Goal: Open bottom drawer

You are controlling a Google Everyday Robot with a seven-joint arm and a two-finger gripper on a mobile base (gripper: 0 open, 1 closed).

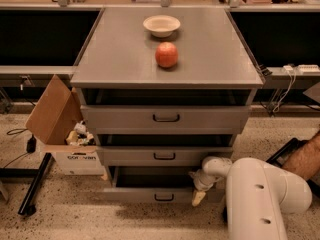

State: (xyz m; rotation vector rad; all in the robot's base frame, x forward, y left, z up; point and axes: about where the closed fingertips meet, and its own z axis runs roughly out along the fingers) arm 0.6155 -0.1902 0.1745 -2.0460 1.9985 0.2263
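The bottom drawer is the lowest of three grey drawers in the cabinet. It stands pulled out a little, with a dark gap above its flat front and a small dark loop handle at centre. My gripper hangs from the white arm at the right end of that drawer front, its pale tip pointing down beside the front's right part. It sits to the right of the handle, apart from it.
The middle drawer and top drawer also stand slightly out. An apple and a white bowl sit on the cabinet top. An open cardboard box stands on the floor at the left. My white arm fills the lower right.
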